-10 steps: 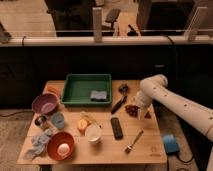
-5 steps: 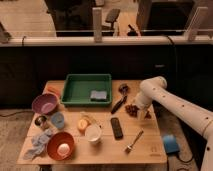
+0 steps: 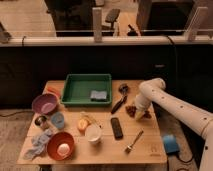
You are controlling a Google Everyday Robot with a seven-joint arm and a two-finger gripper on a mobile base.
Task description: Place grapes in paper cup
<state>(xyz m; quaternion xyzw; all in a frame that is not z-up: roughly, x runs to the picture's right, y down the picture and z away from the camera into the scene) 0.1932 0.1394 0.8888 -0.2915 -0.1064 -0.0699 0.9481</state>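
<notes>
— Reaching for something over there? Where is your gripper?

— My gripper is low over the right part of the table, at the end of my white arm, which comes in from the right as the camera sees it.

— Spread, or pinching?

— I cannot tell how it is set; my own wrist covers it.

— And the grapes?

— The grapes lie on the wood right at my gripper, with dark berries showing on either side of its tip. Whether I have hold of them, I cannot tell.

— The paper cup?

— The paper cup stands upright, well apart from my gripper, to the left and nearer the front edge. Between the two lies a black remote. A fork lies just in front of my gripper, and a black utensil just behind it. Further left, beyond the cup, are an orange fruit, a red bowl and a green tray.
</notes>
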